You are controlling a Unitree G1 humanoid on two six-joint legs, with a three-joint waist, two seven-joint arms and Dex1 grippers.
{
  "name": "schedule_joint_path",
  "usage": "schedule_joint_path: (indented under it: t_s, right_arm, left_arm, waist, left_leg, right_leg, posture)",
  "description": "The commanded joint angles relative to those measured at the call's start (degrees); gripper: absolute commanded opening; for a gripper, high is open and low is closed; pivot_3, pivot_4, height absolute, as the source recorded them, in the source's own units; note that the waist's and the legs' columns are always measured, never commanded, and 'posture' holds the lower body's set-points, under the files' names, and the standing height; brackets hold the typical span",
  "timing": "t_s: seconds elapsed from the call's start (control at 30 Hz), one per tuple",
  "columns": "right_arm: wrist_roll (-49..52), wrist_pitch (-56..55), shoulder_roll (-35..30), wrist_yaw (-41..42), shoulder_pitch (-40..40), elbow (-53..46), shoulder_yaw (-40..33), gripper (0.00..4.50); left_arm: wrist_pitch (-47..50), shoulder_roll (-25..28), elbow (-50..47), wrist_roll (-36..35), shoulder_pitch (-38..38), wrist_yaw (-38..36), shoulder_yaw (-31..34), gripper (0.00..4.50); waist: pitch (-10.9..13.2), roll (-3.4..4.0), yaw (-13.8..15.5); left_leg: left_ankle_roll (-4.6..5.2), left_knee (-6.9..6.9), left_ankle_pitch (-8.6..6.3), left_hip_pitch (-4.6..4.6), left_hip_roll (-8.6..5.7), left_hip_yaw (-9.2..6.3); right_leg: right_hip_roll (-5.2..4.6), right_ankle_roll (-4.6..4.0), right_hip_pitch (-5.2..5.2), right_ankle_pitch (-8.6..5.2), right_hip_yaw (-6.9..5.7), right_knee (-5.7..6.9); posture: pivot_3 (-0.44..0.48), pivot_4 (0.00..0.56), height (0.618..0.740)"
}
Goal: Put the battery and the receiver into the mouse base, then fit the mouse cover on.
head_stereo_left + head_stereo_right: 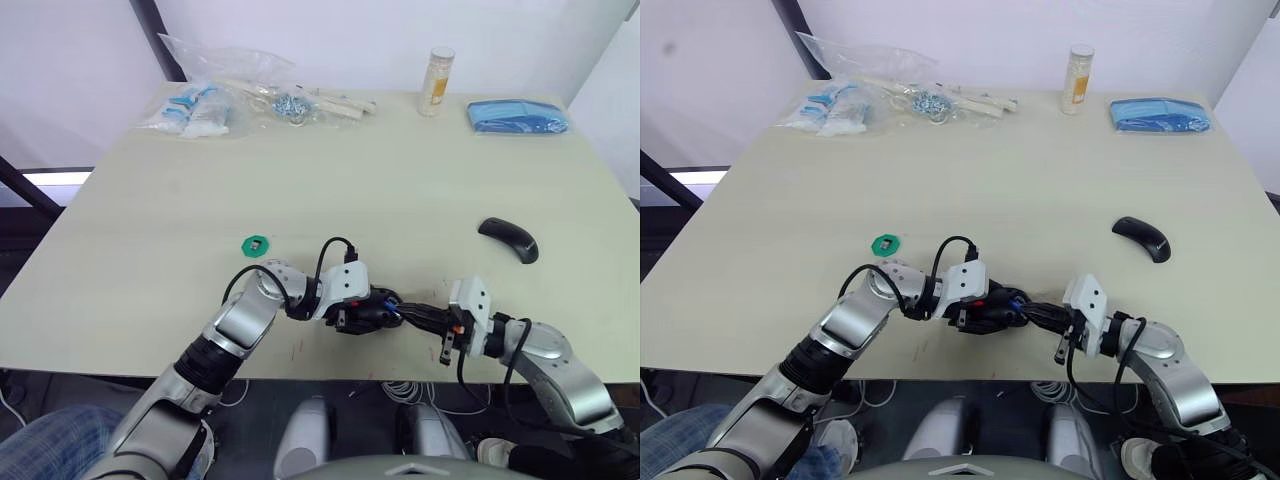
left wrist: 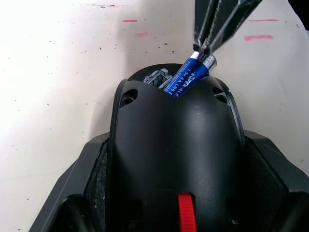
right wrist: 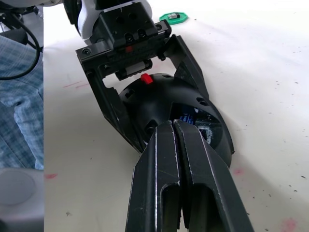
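Near the table's front edge my left gripper [image 1: 366,314] is shut on the mouse base [image 2: 176,140], a black oval body with a red patch, held by its two sides. The blue battery [image 2: 186,79] leans tilted into the hollow at the base's far end. My right gripper [image 3: 174,129] comes in from the right, shut with nothing between its fingers, its tips against the battery's pale upper end. The mouse cover [image 1: 510,239], a plain black arched shell, lies alone on the table to the right. I cannot make out the receiver.
A green disc [image 1: 256,244] with a small dark middle lies left of the grippers. Along the far edge are clear bags of parts [image 1: 230,98], a pale upright tube [image 1: 436,81] and a blue packet [image 1: 517,117]. Cables hang at the front edge.
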Motion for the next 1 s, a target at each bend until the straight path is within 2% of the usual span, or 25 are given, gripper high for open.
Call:
schedule_joint_path:
  t_s: [0.03, 0.53, 0.8, 1.0]
  right_arm:
    - [-1.03, -1.47, 0.54, 0.55, -0.20, 1.40, 0.85, 0.04]
    - [-6.23, -1.12, 1.01, -0.79, -1.42, 5.50, 4.51, 0.04]
    - [-7.91, 7.40, -0.09, -1.25, -3.46, 7.44, 7.71, 0.04]
    - [-7.71, 4.39, -0.56, -1.13, -2.84, 6.73, 6.40, 0.04]
  left_arm:
    - [0.95, 0.67, -0.27, 0.96, 1.08, -0.63, -1.96, 3.05]
    - [1.38, 0.61, -0.39, 0.88, 1.12, -0.42, -1.93, 3.05]
    - [2.75, 0.60, -0.62, 0.36, 1.29, -0.02, -1.27, 3.05]
    - [2.93, 0.64, -0.66, 0.32, 1.43, 0.11, -1.17, 3.05]
  waist:
    - [0.00, 0.00, -0.01]
    - [-0.10, -0.06, -0.09]
    - [-0.35, -0.14, -0.45]
    - [-0.49, -0.15, -0.43]
  left_leg:
    - [0.00, 0.00, 0.00, 0.00, 0.00, 0.00]
    - [0.00, 0.00, 0.00, 0.08, 0.02, 0.01]
    - [0.00, -0.01, 0.00, 0.17, 0.05, 0.00]
    - [-0.01, -0.01, -0.01, 0.18, 0.05, 0.01]
  right_leg:
    - [0.00, 0.00, 0.00, 0.00, 0.00, 0.00]
    - [0.04, 0.00, 0.02, 0.00, 0.03, 0.04]
    - [0.09, -0.11, 0.03, -0.06, 0.06, 0.13]
    - [0.08, -0.12, 0.04, -0.08, 0.06, 0.13]
  posture:
    - [0.000, 0.150, 0.740]
    - [0.000, 0.150, 0.740]
    - [0.000, 0.150, 0.740]
    - [0.000, 0.150, 0.740]
